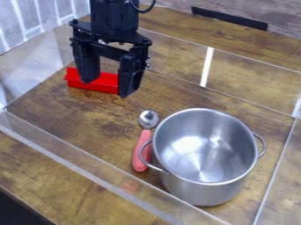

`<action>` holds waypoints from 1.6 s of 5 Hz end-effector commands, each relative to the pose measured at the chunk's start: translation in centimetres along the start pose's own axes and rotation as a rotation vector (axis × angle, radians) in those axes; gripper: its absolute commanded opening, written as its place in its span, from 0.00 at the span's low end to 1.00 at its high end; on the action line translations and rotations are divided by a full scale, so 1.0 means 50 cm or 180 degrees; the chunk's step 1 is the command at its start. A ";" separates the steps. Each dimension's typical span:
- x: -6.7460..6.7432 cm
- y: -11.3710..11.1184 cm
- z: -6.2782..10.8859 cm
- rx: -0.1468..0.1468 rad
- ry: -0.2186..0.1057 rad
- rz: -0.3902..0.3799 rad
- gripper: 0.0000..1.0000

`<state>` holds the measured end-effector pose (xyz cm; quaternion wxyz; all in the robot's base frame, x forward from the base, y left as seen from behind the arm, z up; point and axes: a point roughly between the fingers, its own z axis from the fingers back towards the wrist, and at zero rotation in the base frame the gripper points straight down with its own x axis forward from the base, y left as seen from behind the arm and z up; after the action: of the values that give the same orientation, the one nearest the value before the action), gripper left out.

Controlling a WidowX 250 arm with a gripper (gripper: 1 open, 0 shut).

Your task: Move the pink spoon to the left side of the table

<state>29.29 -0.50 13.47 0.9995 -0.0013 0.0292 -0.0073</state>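
Your dark wood-grain worktop [70, 132] sat inside low clear walls [106, 189]; the jaws hung spread above a red block [91, 82].

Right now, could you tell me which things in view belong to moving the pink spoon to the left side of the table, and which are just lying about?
Belongs to the job:
- pink spoon, lying against the pot
- table
- gripper, open, empty

Just lying about:
- steel pot
- red block, behind the gripper
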 end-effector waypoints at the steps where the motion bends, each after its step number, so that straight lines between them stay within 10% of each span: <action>1: 0.007 -0.006 -0.025 -0.0012 0.0054 -0.0027 1.00; 6: 0.093 -0.064 -0.154 0.0075 0.0056 0.0012 1.00; 7: 0.097 -0.062 -0.166 0.0087 0.0081 0.0010 0.00; 8: 0.101 -0.059 -0.172 0.0114 0.0106 0.0019 0.00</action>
<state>33.18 -3.06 3.43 0.9977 0.0168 0.0660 0.0026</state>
